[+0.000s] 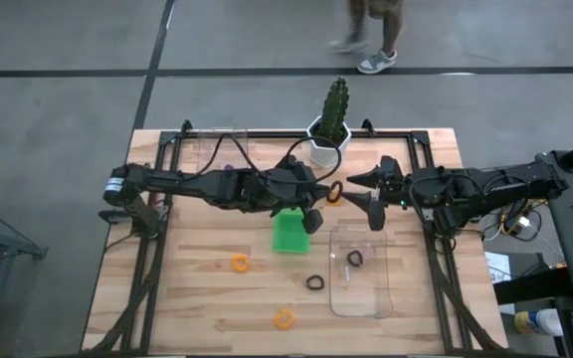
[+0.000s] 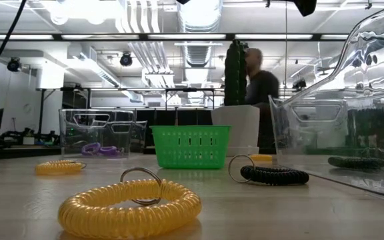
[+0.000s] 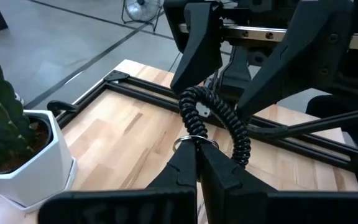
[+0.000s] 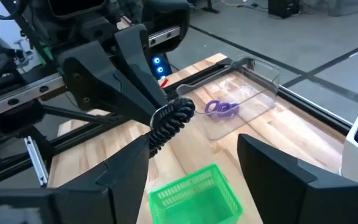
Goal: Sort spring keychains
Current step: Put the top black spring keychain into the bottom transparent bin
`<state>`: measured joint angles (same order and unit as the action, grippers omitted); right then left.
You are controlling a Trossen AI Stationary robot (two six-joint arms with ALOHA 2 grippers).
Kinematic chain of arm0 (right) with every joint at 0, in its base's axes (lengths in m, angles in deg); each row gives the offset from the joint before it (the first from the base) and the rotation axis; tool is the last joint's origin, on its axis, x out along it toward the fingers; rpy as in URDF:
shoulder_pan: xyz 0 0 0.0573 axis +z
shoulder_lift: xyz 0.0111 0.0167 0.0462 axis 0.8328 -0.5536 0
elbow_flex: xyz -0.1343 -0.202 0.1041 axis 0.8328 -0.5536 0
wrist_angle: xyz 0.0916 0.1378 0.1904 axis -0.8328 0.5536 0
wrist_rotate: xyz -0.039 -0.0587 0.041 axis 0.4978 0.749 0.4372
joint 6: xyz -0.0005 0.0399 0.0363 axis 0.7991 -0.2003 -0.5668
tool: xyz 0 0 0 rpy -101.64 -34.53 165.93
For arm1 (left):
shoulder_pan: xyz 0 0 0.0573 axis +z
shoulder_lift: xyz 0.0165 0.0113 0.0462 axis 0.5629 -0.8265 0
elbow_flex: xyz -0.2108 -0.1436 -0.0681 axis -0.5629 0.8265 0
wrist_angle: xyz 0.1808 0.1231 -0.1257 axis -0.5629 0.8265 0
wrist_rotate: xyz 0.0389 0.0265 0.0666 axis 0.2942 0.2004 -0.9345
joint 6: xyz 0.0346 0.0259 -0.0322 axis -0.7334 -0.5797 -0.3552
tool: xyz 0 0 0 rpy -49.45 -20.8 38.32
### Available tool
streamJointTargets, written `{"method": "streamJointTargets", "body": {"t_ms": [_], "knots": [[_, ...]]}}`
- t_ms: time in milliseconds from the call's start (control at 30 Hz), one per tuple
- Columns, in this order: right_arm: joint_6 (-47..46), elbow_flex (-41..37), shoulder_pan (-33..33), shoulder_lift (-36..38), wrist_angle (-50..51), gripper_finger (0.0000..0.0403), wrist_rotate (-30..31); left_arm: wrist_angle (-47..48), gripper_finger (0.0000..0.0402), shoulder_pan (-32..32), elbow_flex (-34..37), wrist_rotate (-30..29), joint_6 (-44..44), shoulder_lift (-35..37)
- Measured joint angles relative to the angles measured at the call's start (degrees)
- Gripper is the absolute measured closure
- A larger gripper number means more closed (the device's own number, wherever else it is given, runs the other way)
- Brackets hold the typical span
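Pale planked wood table (image 1: 197, 288), glossy orange coiled plastic keychain (image 2: 131, 208), clear plastic tray (image 1: 361, 298), green plastic basket (image 2: 190, 147)

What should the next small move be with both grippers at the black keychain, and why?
Probably draw the right gripper straight back. Its jaws stand open on either side of the black spring keychain, while the left gripper is shut on the keychain's metal ring and holds it above the table. Backing off first should keep the coil from snagging when the left arm moves.
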<state>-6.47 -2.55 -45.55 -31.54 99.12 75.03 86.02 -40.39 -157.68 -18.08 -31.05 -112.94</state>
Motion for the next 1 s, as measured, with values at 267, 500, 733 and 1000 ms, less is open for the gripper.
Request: {"method": "streamJointTargets", "body": {"t_ms": [267, 500, 733, 1000], "knots": [[-0.1, 0.0, -0.1, 0.0, 0.0, 0.0153, -0.1, 0.1, 0.0401, 0.0, 0.0, 0.0, -0.1, 0.0], [-1.1, 0.0, -0.1, 0.8, 0.2, 0.0147, -1.2, 1.4, 0.0401, 0.0, 0.0, 0.0, -0.2, 0.0], [-1.3, 0.0, -0.6, 1.0, 1.0, 0.0148, -1.2, -0.4, 0.0401, 0.0, 0.0, 2.0, 0.1, 0.0], [-1.7, 0.0, -2.3, 1.0, 3.9, 0.0142, -1.1, -0.8, 0.0401, -0.6, 0.0, 3.0, 0.0, 0.0]]}}
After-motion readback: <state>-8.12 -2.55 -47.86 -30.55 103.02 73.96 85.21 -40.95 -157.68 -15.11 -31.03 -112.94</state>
